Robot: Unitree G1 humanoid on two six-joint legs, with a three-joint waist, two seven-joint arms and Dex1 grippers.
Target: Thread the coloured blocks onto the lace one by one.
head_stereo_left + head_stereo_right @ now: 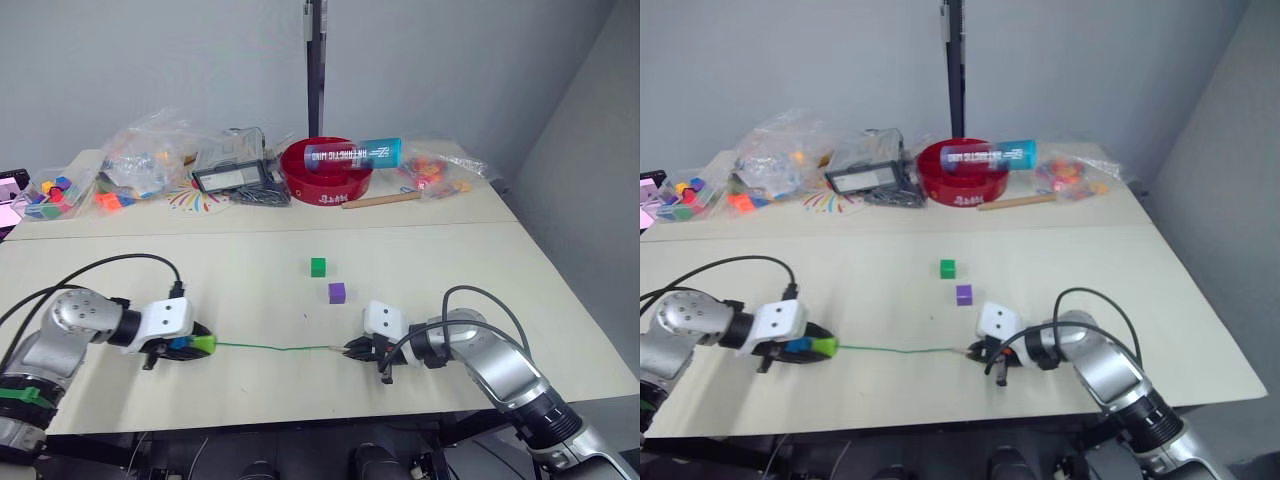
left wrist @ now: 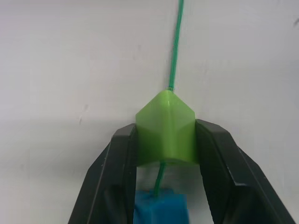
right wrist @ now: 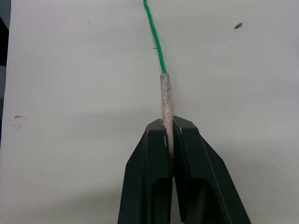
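Lace (image 1: 275, 348) runs taut in a nearly straight green line over the tabletop (image 1: 450, 250) between the two tools. The right tool (image 3: 168, 135) is closed tight on the lace's pale stiff tip (image 3: 165, 95), its two black fingers (image 3: 149, 177) pressed together with the tip sticking out ahead of them and the green cord leading on beyond it. The left tool (image 2: 166, 140) is part open, just wide enough to clamp the light green block (image 2: 166, 135) between its fingers (image 2: 112, 172); the cord passes through this block, coming out of its far edge and leading away from the tool. Behind the light green block, deeper between the same fingers, sits the blue block (image 2: 161, 207), also on the cord. Two more blocks lie loose on the tabletop, beyond the right tool and a little towards the left one: a purple block (image 1: 337, 292) nearer to it, and a dark green block (image 1: 318, 266) just past that, the two close but apart. Far beyond both tools, at the back of the tabletop, stand a red bowl (image 1: 300, 175) with a blue-labelled tube (image 1: 352, 154) across it, clear plastic bags (image 1: 150, 155) of toy pieces, and a wooden stick (image 1: 385, 200).
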